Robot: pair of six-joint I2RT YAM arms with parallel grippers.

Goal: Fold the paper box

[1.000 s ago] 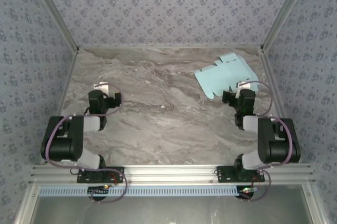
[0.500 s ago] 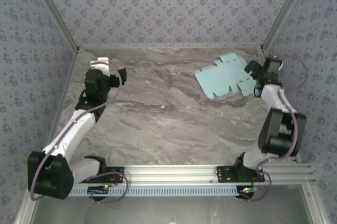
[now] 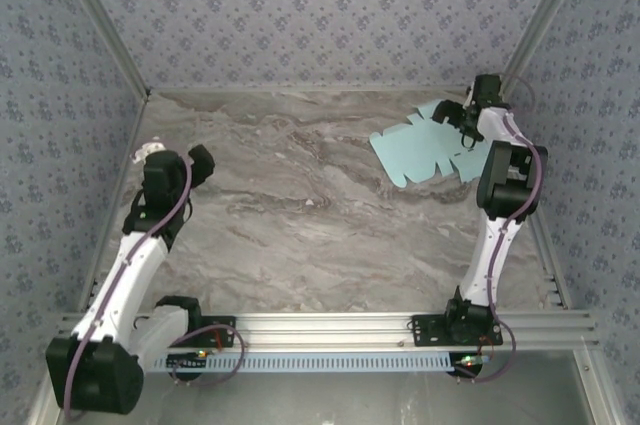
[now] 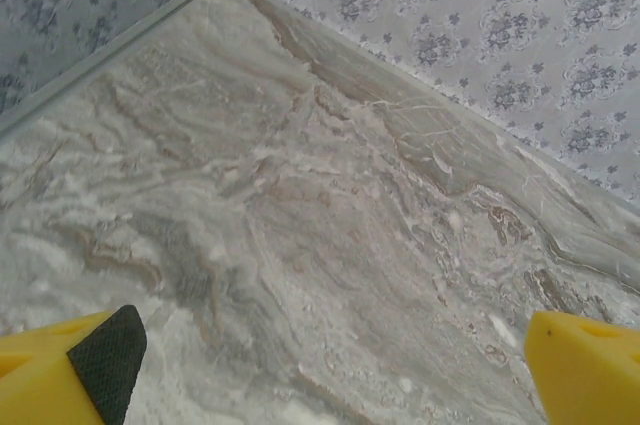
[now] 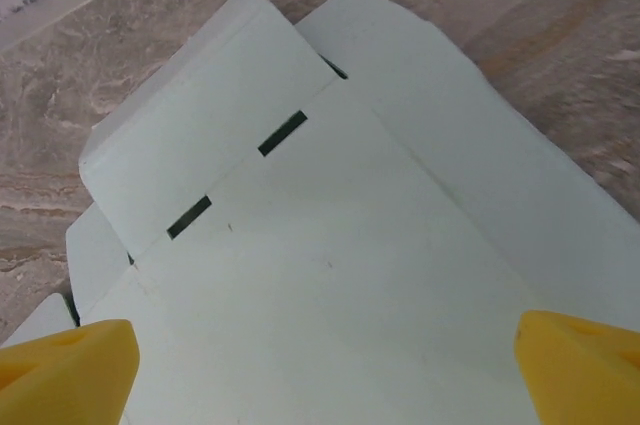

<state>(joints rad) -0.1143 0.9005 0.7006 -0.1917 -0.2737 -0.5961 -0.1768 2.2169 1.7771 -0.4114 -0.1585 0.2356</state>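
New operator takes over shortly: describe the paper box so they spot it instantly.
On the marbled grey table, look to the far right corner, under the right gripper. There lies the paper box, an unfolded flat sheet. It is the one pale blue thing there, edged with tabs and slots.

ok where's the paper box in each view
top external: paper box, flat, far right of the marble tabletop, by the right end effector.
right wrist: paper box lies unfolded below the open end effector, two slots upper left.
shared landmark: marble tabletop.
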